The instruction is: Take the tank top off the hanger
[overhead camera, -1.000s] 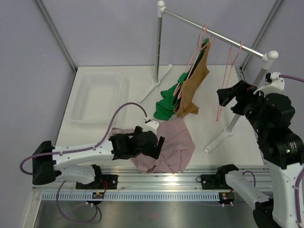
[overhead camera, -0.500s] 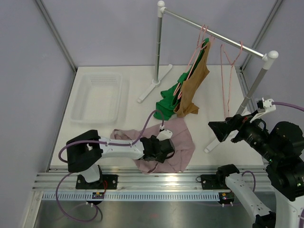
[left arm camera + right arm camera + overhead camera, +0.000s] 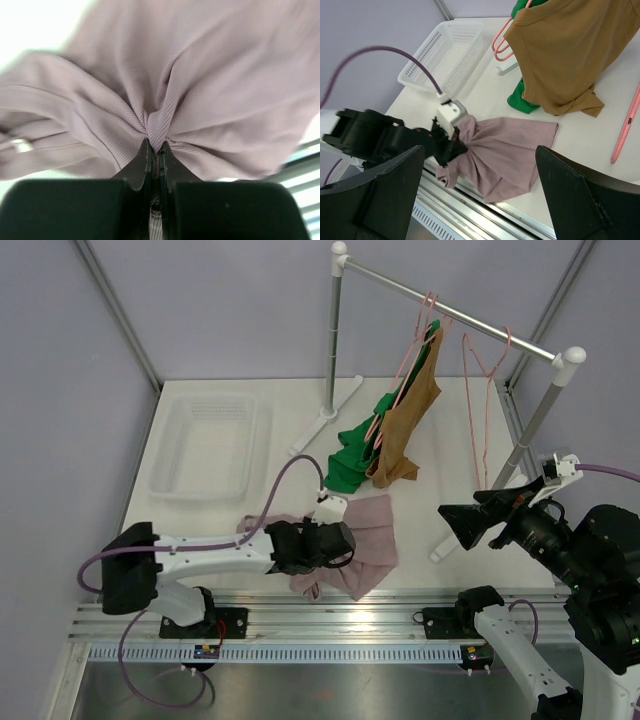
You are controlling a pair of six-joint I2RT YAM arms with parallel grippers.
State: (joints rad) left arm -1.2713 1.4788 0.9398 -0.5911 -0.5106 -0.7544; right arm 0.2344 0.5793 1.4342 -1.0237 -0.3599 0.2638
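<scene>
A mauve ribbed garment point(image 3: 368, 538) point(image 3: 512, 150) lies bunched on the table near the front edge. My left gripper point(image 3: 338, 541) point(image 3: 155, 146) point(image 3: 456, 148) is shut on a pinched fold of it point(image 3: 200, 75), with cloth showing between the jaws. A brown tank top point(image 3: 405, 425) point(image 3: 565, 55) hangs on a pink hanger point(image 3: 425, 325) from the rail point(image 3: 460, 315). My right gripper point(image 3: 458, 523) point(image 3: 480, 148) is open and holds nothing. It hovers to the right of the mauve garment and points toward it.
A green garment point(image 3: 352, 455) point(image 3: 522, 101) droops from another pink hanger beside the brown top. An empty pink hanger point(image 3: 482, 370) hangs further right on the rail. A white basket point(image 3: 162, 478) point(image 3: 445, 55) stands at the back left. The rail's stand foot point(image 3: 465, 533) is close to my right gripper.
The left gripper has gone from open to shut on the mauve garment, and the cloth is now gathered toward the left. The right arm has moved toward the front and turned toward the garment.
</scene>
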